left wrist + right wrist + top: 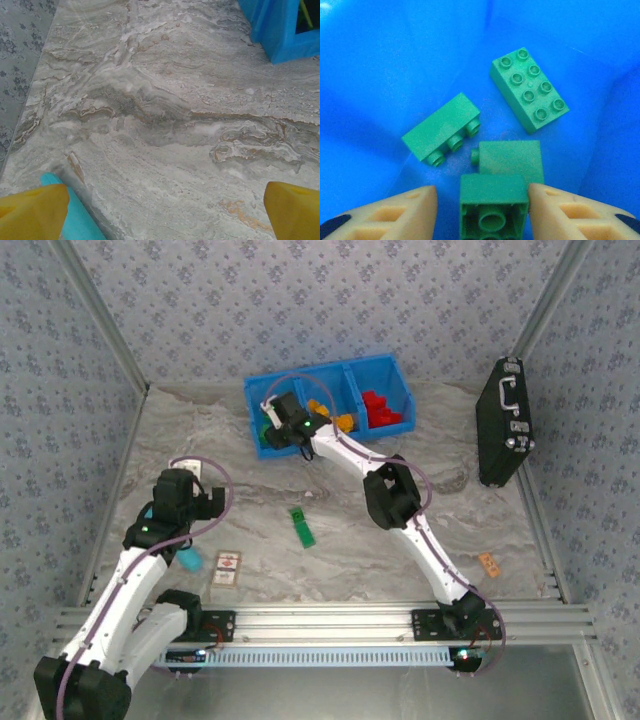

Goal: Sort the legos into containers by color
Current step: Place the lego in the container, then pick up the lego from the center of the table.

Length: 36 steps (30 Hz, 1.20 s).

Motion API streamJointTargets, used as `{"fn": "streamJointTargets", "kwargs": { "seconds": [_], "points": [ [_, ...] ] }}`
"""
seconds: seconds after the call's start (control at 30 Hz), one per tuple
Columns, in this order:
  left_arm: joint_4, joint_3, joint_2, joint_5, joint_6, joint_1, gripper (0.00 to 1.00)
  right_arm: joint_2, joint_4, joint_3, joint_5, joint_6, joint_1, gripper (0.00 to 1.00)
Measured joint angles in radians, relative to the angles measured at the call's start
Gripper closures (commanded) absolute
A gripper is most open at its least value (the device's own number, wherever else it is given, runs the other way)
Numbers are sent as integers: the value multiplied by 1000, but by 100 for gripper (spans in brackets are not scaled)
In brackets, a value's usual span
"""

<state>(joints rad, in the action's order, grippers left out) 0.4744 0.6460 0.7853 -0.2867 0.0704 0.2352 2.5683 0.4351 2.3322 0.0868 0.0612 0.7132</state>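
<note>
Blue bin (265,448) noted at the far side of the table (165,125), divided into three compartments. Left compartment: green bricks (529,90), four counted in the right wrist view, one lying on its side. Middle: orange-yellow bricks (335,418). Right: red bricks (380,410). Right gripper (481,190) is seen inside the left compartment, fingers parted. An upturned green brick (494,212) sits between them, touched by one finger, with a gap at the other. Left gripper (165,195) is held over bare table, fingers spread wide, nothing between. A flat green piece (302,527) lies on the table, well apart from the bin.

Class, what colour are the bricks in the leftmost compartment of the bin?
Green. The right wrist view shows the bricks best, against the blue bin.
</note>
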Motion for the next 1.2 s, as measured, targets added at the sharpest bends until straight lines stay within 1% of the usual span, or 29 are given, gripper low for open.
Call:
{"fn": "streamJointTargets", "kwargs": {
  "seconds": [0.2,0.33,0.47,0.5,0.57,0.7,0.83,0.97,1.2],
  "points": [
    [0,0,-45,7,0,0,0,-147,4,-124,0,11,40,39],
    [1,0,-84,10,0,0,0,-285,5,-218,3,10,80,38],
    [4,0,-122,11,1,0,0,-378,26,-262,25,-30,119,38],
    [6,0,-134,11,1,0,0,-402,37,-279,31,-52,131,37],
    [11,0,-154,14,1,0,0,-449,61,-328,48,-103,153,27],
    [24,0,-184,24,2,0,0,-551,100,-480,82,-229,200,22],
    [31,0,-217,48,13,0,0,-634,141,-644,81,-364,233,22],
    [45,0,-256,63,21,1,0,-678,183,-769,83,-470,248,22],
    [54,0,-302,63,27,8,0,-695,221,-865,94,-577,285,20]
  ]
}}
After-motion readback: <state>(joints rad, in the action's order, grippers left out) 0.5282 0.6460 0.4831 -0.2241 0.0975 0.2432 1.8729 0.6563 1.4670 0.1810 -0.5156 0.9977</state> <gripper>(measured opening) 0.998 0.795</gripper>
